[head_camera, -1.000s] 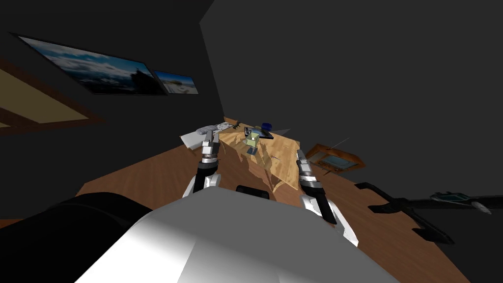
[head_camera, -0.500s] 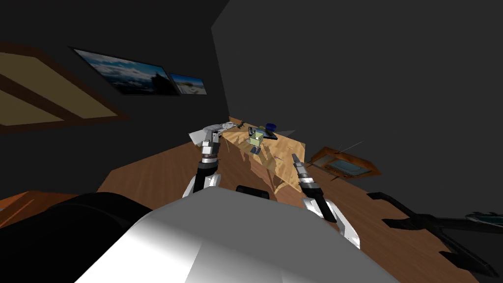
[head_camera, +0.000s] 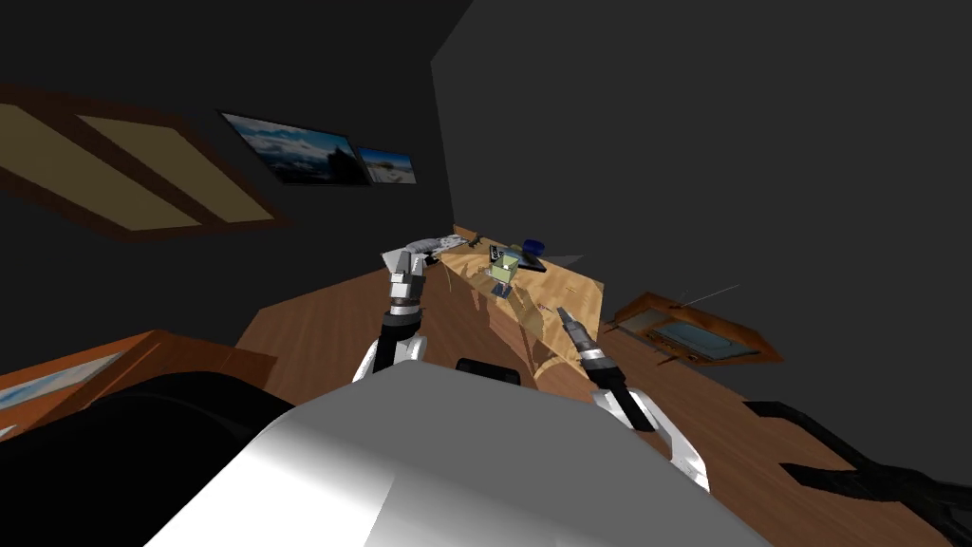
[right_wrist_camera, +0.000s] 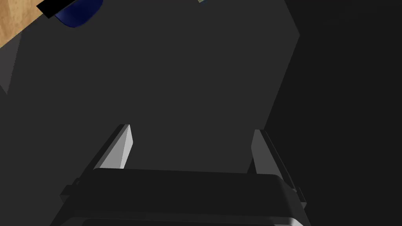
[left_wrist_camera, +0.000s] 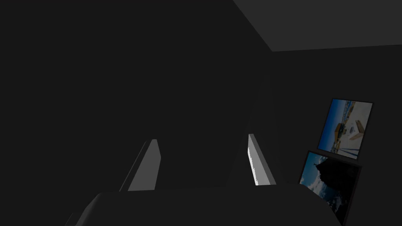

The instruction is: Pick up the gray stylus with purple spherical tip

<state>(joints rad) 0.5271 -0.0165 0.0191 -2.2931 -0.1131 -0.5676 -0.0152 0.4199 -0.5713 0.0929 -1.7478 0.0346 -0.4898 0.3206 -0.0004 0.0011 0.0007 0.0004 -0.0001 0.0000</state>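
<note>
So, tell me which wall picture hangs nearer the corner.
The smaller picture, right beside the corner; the larger picture with dark clouds hangs farther from it.

Very dim render, walls near black. The wooden table point(head_camera: 551, 290) is brightest, streaked with jagged shadows. One left pincer point(left_wrist_camera: 203, 138) finger glints white; walls splay outward.

White shells, black joints and ringed silver wrists mark both arms point(head_camera: 389, 342). Left gripper point(left_wrist_camera: 203, 138) and right gripper point(right_wrist_camera: 191, 128): pale grey blades on dark boxes.

Pale green box point(head_camera: 502, 270) and blue object point(head_camera: 533, 245) clutter the table point(head_camera: 562, 287).
</note>
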